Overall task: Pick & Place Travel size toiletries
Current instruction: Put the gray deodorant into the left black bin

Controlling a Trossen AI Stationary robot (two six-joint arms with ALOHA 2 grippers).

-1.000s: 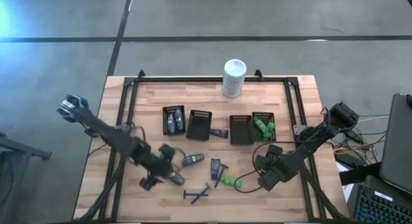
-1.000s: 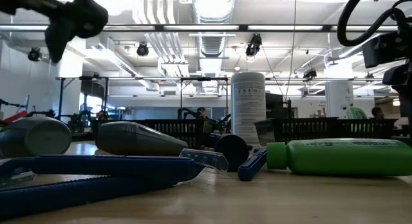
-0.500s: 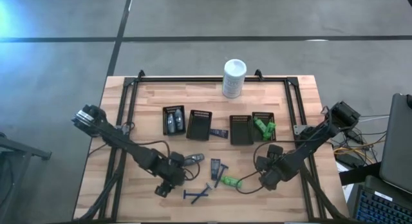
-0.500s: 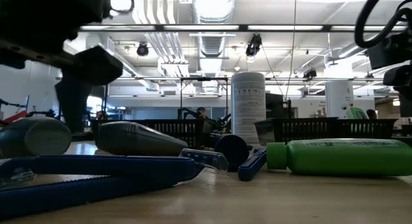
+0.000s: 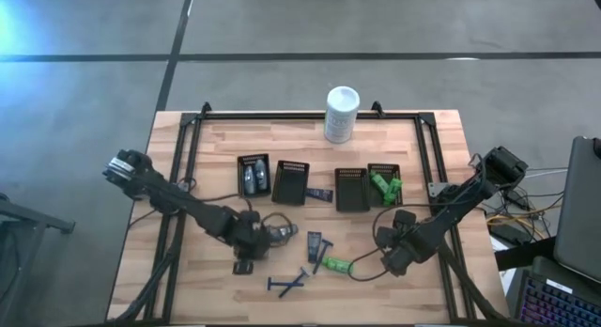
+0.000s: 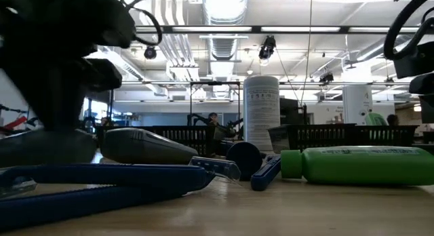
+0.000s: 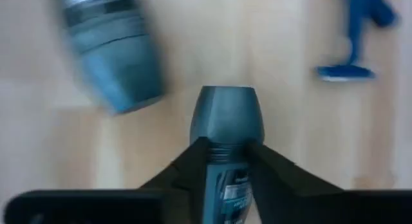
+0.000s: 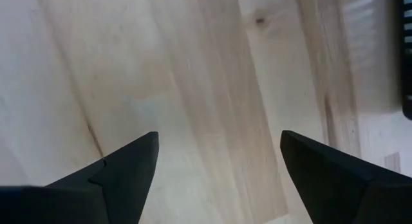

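The left gripper (image 7: 225, 161) squeezes a grey oval bottle (image 7: 226, 121) over the table (image 5: 225, 148), while the right gripper (image 8: 219, 153) waits wide apart.

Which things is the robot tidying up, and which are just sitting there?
For the job: grey oval bottles, one in the left gripper; bright green little bottles; dark blue T-shaped razors.
Just lying about: tall white cylindrical container; small black slotted trays.

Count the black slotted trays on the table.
4, in a row across the table's middle: the leftmost tray holds grey bottles, the second tray and third tray look empty, the rightmost tray holds green bottles. None seems hidden.
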